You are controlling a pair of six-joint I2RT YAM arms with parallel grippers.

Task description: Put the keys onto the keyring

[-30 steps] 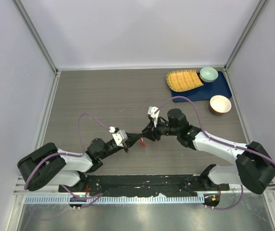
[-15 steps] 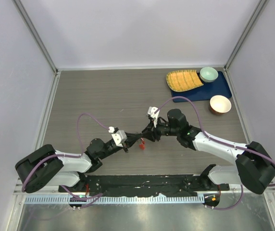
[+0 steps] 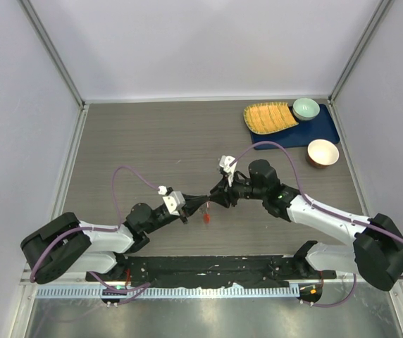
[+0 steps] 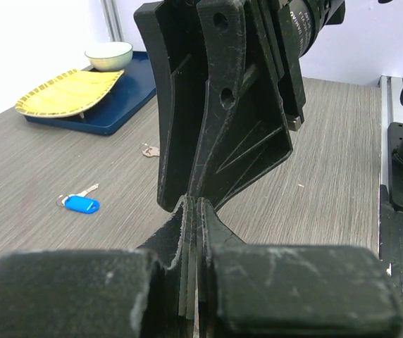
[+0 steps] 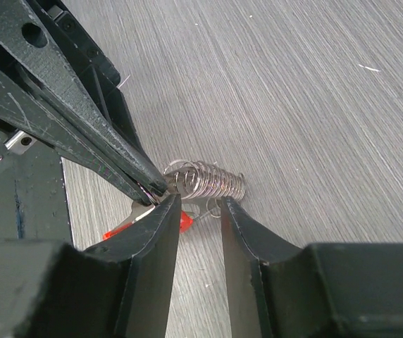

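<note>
Grips the keyring in the left gripper, jaws clenched flat on thin metal at the end of the silvery wire coil, over the middle of the table. Meets it tip to tip with the right gripper, jaws parted, fingertips either side of the coil's near end; cannot tell whether they touch the wire. Has the red fob just below the two meeting grippers in the top view. Has a blue-headed key lying flat on the wood, off the ring, and a second small key farther back, colour unclear. At the far right corner, has a blue tray carrying a yellow plate and a green bowl, with a brown bowl just beside the tray
</note>
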